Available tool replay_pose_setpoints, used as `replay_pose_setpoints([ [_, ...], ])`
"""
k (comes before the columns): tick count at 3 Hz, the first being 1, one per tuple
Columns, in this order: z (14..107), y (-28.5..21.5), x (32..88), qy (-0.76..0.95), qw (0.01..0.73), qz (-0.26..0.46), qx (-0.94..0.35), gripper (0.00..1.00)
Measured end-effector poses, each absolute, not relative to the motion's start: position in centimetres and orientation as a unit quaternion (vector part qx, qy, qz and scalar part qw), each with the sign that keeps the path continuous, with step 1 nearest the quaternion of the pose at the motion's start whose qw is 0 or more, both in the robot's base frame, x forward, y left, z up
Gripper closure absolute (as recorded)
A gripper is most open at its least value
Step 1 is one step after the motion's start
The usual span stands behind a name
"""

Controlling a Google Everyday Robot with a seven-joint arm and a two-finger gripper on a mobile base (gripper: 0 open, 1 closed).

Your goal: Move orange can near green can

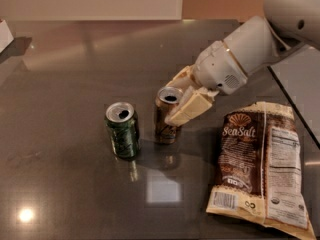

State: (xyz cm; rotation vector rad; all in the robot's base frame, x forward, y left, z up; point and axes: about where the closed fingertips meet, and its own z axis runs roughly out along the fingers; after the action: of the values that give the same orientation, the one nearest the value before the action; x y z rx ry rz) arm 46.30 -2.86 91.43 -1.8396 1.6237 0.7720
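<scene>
Orange can (pixel 163 126): upright on the dark, glossy worktop (pixel 75 59), near its middle, silver top with dark opening facing up. The pincer (pixel 173 103) reaches in from the right and is closed around the can's upper half. One pale finger (pixel 191 109) lies across the near right side of the can, and the other shows behind the rim. The can's base appears to meet the worktop, though contact cannot be confirmed.

Green can (pixel 123 133): upright just to the left of the orange can, with a narrow gap between the two; they are not touching.

White robot arm (pixel 250 44): descends from the upper right corner to the pincer.

Brown snack bag (pixel 260 169), labelled "Sea Salt": lies flat on the worktop to the right of both cans, clear of them.

Square light reflection (pixel 162 186): on the worktop in front of the cans.
</scene>
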Motion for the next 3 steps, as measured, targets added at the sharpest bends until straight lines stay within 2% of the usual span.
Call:
replay_pose_setpoints([
  [1, 90.82, -1.81, 46.09, 0.599, 0.274, 0.286, -0.696, 1.00],
  [2, 90.45, -1.22, 46.01, 0.597, 0.270, 0.282, -0.701, 0.95],
  [3, 90.12, -0.87, 46.04, 0.596, 0.267, 0.276, -0.705, 0.72],
])
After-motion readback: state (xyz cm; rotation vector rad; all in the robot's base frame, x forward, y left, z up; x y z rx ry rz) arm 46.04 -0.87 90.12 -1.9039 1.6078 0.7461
